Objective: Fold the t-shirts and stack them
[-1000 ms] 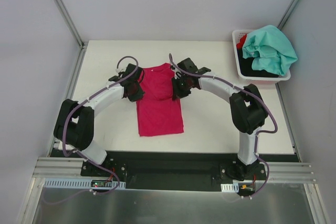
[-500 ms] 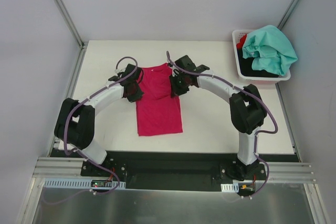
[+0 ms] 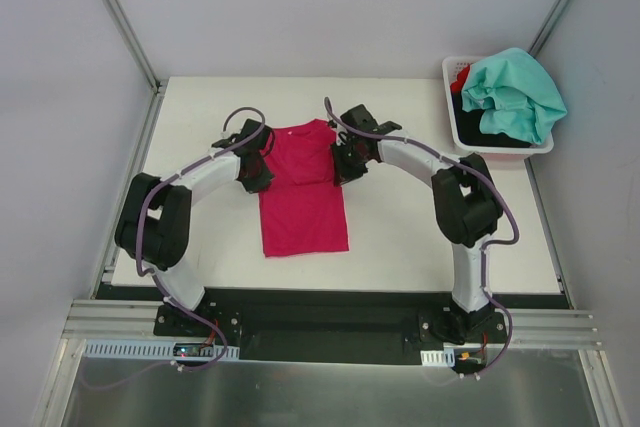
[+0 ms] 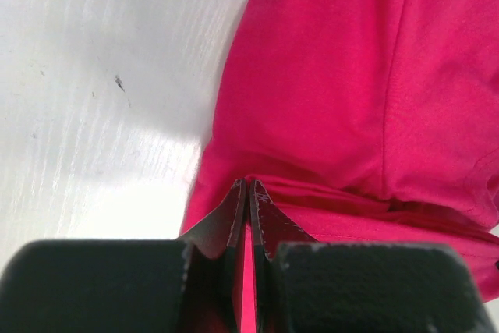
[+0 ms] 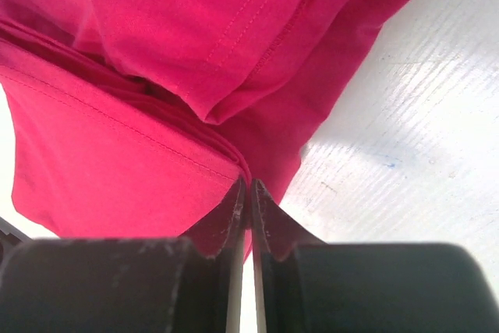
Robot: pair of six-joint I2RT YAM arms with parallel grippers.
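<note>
You had both grippers pinched shut on the pink shirt (image 3: 303, 209). The left gripper (image 3: 254, 171) held its left edge and the right gripper (image 3: 343, 165) its right edge (layered fabric at both tips). The shirt lay in the middle of the table (image 3: 400, 232). The teal shirt (image 3: 515, 92) was heaped on the basket (image 3: 497, 151) at the far right corner.

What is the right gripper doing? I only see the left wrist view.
Observer: The right gripper is shut on the pink t-shirt at its opposite side edge, pinching folded cloth.
Operator: Where are the remaining shirts?
Observer: In the white basket at the table's far right corner. The teal t-shirt is heaped on top, with black cloth and red cloth under it.
Operator: Does the near hem lie flat?
Observer: Yes, the top view shows it flat on the table.
</note>
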